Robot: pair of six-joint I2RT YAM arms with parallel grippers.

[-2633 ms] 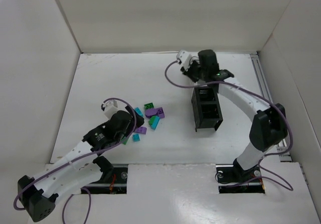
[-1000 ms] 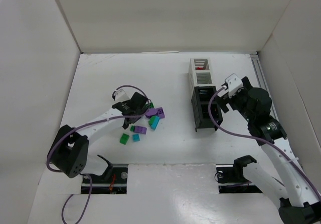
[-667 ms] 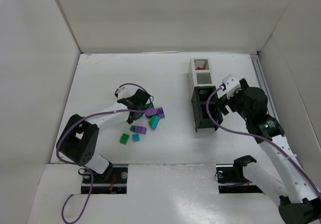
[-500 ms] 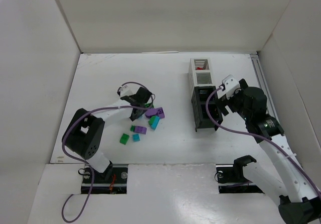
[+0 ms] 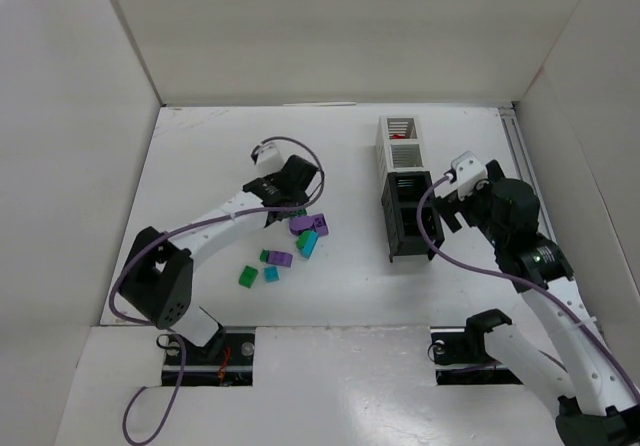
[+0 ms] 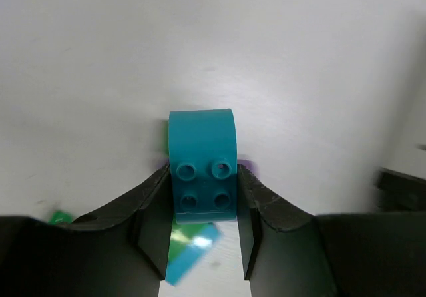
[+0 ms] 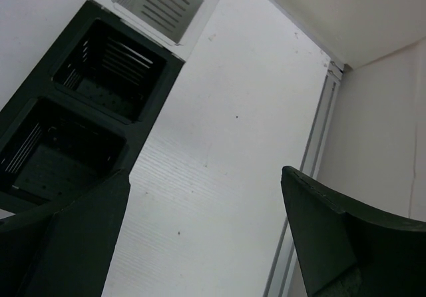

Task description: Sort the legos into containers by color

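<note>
Cyan lego (image 6: 202, 167) between left fingers (image 6: 150, 212)

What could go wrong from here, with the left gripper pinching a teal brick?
1. The left gripper pinches the teal brick by one end; roughly half sticks out past the fingertips, so it may pivot or slip in transit.
2. The right gripper hangs open close beside the black bins; the arms could crowd each other there.
3. The bins are narrow; a drop may miss, or land with the red piece in a white bin.
</note>
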